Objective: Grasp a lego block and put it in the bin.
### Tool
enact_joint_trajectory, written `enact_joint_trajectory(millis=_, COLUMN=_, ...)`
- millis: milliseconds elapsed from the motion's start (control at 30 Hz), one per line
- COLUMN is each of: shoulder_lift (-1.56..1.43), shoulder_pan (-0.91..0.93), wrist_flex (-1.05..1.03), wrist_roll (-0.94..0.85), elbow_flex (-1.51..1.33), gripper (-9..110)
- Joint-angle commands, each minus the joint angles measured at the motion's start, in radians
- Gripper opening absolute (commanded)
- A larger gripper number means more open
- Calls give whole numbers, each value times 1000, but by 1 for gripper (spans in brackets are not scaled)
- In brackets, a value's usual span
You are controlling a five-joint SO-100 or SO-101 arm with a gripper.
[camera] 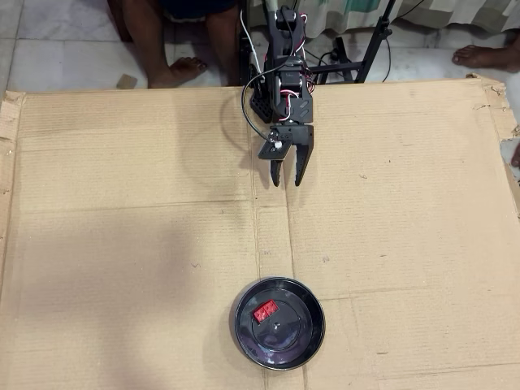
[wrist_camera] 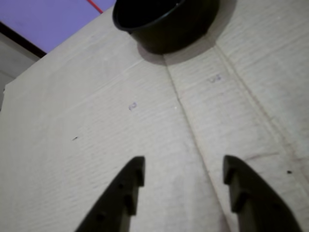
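The red lego block (camera: 265, 311) lies inside the black round bin (camera: 309, 345), left of the dish's centre, in the overhead view. In the wrist view only the bin's rim and wall (wrist_camera: 166, 24) show at the top edge; the block is hidden there. My gripper (camera: 287, 180) hovers over bare cardboard well up from the bin in the overhead view, fingers pointing toward it. In the wrist view the gripper (wrist_camera: 183, 166) is open, with only cardboard between its two black fingers.
A large flattened cardboard sheet (camera: 130, 227) covers the work area, with a crease running down its middle. Bare feet and legs (camera: 175, 69) stand beyond the far edge beside the arm's base (camera: 280, 49). A stand's legs (camera: 366, 49) are nearby.
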State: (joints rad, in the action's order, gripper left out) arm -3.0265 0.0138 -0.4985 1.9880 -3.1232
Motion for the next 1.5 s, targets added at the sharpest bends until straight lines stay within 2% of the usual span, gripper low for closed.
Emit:
enact_joint_trajectory(millis=0, shoulder_lift=-54, shoulder_pan=9, wrist_flex=17, wrist_roll=-3, elbow_flex=-26, gripper=19)
enact_joint_trajectory(millis=267, shoulder_lift=-196, shoulder_pan=9, wrist_flex=-23, wrist_roll=-3, elbow_flex=-121, gripper=19)
enact_joint_trajectory(millis=633, shoulder_lift=-388, shoulder_pan=0, wrist_flex=-388, wrist_roll=-12, elbow_flex=-118, gripper=18)
enact_joint_trajectory(millis=867, shoulder_lift=-397, shoulder_pan=11, wrist_flex=-436, wrist_roll=-238, elbow_flex=-118, gripper=0)
enact_joint_trajectory(millis=1000, shoulder_lift=-397, shoulder_pan=-5, wrist_flex=-437, wrist_roll=-337, elbow_flex=-118, gripper=0)
enact_joint_trajectory(millis=1233, shoulder_lift=-397, shoulder_pan=-5, wrist_flex=-518, wrist_roll=-683, elbow_flex=-118, gripper=0)
enact_joint_trajectory(millis=1467, shoulder_lift=-397, shoulder_pan=-5, wrist_flex=-543, wrist_roll=-879, elbow_flex=-118, gripper=0)
